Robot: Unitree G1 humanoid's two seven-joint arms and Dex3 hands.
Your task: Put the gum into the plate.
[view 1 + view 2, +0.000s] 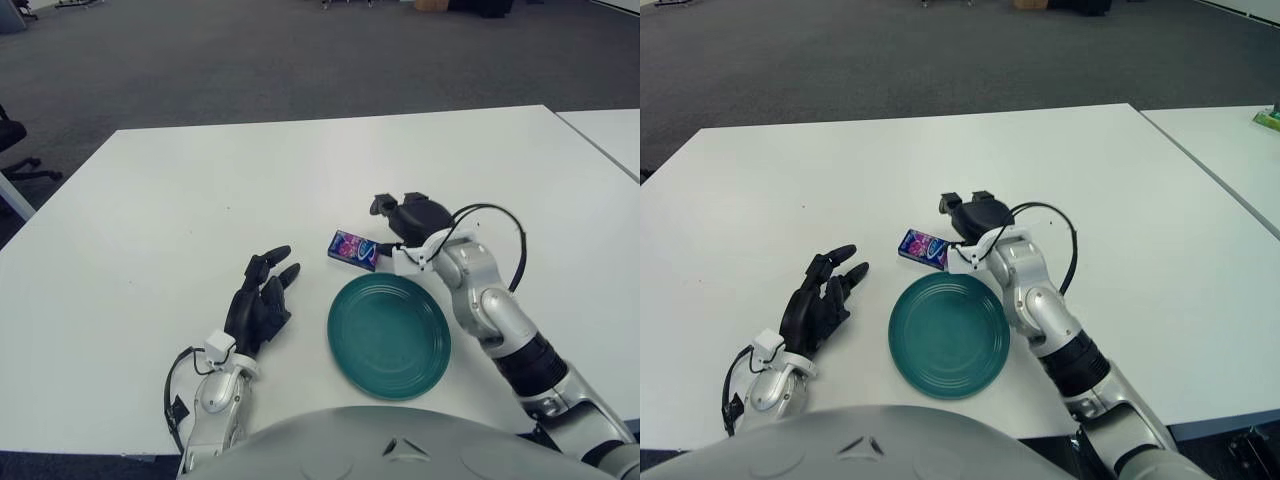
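Lying on table (150,200): gum (354,250), purple-blue pack, print unreadable
Plate (389,335): teal, just below gum
Right hand (400,216): beside gum, finger state unclear
Left hand (260,305): fingers relaxed, holding nothing

I can't read any text from here. The gum pack (354,249) on the table (200,200) carries a printed design in blue, pink and purple with what may be a white logo swirl, but its lettering is too small for me to make out. I see no legible labels, numbers or signs on the plate (389,335), and none on either arm.
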